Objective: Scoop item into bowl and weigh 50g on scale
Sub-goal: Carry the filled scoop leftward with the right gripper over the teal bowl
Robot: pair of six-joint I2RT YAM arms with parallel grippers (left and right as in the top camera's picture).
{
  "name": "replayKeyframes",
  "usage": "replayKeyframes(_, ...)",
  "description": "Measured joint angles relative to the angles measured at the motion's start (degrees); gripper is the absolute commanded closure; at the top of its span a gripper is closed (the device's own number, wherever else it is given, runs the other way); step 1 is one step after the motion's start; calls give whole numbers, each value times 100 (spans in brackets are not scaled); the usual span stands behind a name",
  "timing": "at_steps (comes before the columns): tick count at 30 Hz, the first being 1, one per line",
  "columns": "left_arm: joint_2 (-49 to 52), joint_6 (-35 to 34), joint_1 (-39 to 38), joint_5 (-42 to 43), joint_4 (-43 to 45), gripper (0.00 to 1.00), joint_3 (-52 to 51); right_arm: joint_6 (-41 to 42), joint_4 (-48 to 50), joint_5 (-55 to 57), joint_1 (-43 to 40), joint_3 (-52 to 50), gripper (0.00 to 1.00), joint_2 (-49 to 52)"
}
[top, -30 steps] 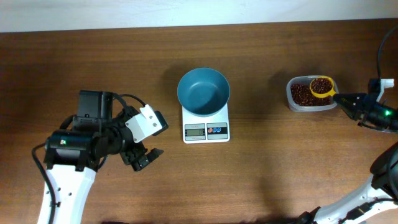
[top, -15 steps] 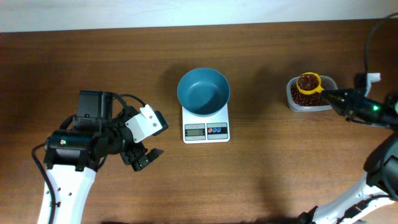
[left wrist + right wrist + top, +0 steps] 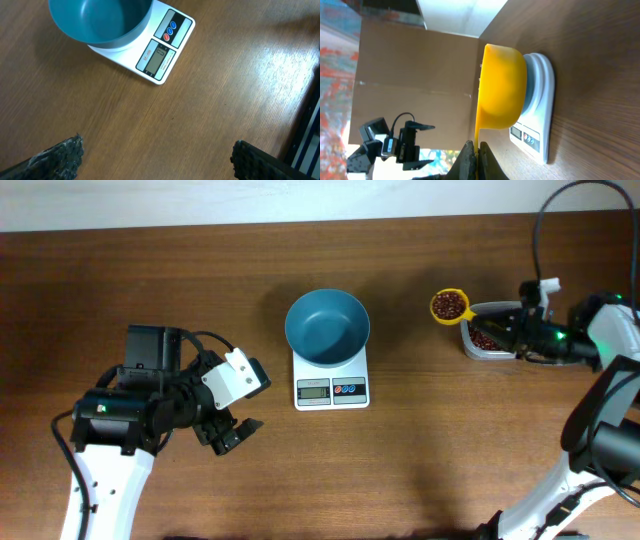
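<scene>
The right gripper [image 3: 498, 322] has its jaws shut on the handle of a yellow scoop [image 3: 449, 306] heaped with beans [image 3: 450, 304]. The scoop projects left of the gripper, above the table [image 3: 420, 460], between the clear tub [image 3: 484, 343] and the bowl [image 3: 327, 327]. The bowl sits on the scale [image 3: 332, 390], well left of the scoop. The left gripper [image 3: 230, 432], jaws spread wide and empty, hovers near-left of the scale.
</scene>
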Motion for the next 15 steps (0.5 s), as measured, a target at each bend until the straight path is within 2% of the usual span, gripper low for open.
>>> replayKeyframes(15, 2, 0, 0, 0, -2, 1, 0, 0, 289, -125, 1327, 522, 96, 0)
